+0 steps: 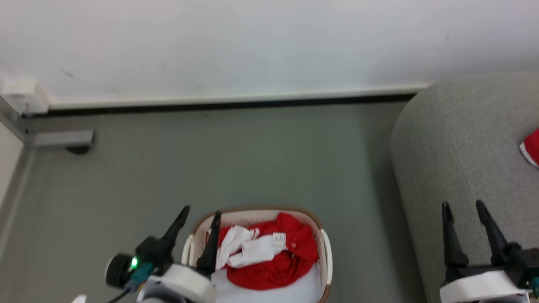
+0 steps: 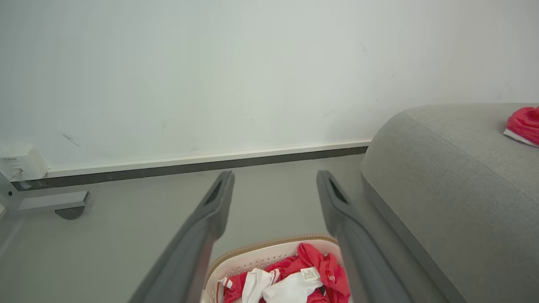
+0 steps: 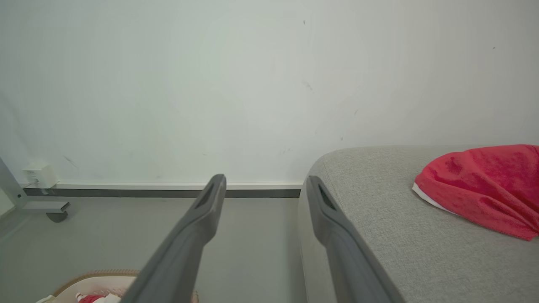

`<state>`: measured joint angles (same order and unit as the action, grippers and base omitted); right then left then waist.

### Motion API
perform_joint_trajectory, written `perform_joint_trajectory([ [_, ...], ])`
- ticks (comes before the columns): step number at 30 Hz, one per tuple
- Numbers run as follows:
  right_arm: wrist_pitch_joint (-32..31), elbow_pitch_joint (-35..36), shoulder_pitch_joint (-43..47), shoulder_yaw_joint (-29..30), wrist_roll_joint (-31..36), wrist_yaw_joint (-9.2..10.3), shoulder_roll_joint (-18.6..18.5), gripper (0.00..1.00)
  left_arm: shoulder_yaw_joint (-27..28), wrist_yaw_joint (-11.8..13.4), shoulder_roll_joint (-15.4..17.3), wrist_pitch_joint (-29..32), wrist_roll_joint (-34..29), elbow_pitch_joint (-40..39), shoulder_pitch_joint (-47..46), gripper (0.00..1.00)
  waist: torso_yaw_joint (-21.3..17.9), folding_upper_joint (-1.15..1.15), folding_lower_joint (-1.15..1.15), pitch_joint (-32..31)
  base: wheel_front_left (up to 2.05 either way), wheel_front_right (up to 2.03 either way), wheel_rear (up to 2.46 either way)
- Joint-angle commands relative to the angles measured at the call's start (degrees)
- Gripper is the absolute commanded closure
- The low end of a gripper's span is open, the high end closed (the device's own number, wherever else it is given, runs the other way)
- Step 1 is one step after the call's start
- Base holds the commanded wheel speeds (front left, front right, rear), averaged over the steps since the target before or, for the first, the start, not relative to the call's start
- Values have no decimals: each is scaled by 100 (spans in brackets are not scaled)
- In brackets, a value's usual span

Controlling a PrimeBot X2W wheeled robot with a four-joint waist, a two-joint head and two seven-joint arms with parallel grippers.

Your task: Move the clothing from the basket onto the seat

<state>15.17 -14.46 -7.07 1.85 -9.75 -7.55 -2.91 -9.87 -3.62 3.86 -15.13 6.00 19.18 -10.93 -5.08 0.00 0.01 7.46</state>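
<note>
The cream-white basket [image 1: 325, 252] with a brown rim stands on the floor at the bottom centre of the head view. Red clothing [image 1: 290, 256] with white sleeves and a small neck label lies crumpled inside it, also seen as red clothing [image 2: 324, 269] in the basket [image 2: 252, 261]. My left gripper [image 1: 201, 214] is open above the basket's left edge, holding nothing. My right gripper [image 1: 462, 208] is open over the grey seat [image 1: 454, 151], empty. Another red garment [image 3: 484, 185] lies on the seat [image 3: 379, 219], its edge [image 1: 531, 147] at the far right.
A white wall with a dark baseboard [image 1: 236, 104] runs behind the grey floor. A metal leg with a wheel [image 1: 63, 141] and a white box [image 1: 23, 94] stand at the left. Pale flat fabric [image 1: 290, 292] lies under the clothing.
</note>
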Motion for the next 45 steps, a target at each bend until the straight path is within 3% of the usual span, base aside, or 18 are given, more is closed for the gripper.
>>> perform_joint_trajectory([
  [1,-5,52,-108,16,13,12,-2,0,-46,-20,44,-3,-135,93,-171,0,-67,0,-1,583,0,0,0],
  [11,-4,444,-1033,21,-46,12,-2,0,-821,-235,55,524,-651,1254,-1926,0,-297,0,-1,2125,0,0,0],
  [23,-4,985,-1685,-172,-183,12,-1,0,-1307,-266,92,1157,-985,2639,-3175,0,-684,0,-1,3353,0,0,0],
  [36,-4,1561,-1747,-305,-230,13,0,0,-1219,-134,228,1059,-824,3573,-3943,0,-1076,0,-1,4141,0,0,0],
  [45,-4,1718,-1572,-422,-242,12,1,0,-1188,117,382,945,-813,4094,-4394,0,-1325,0,-1,4457,0,0,0],
])
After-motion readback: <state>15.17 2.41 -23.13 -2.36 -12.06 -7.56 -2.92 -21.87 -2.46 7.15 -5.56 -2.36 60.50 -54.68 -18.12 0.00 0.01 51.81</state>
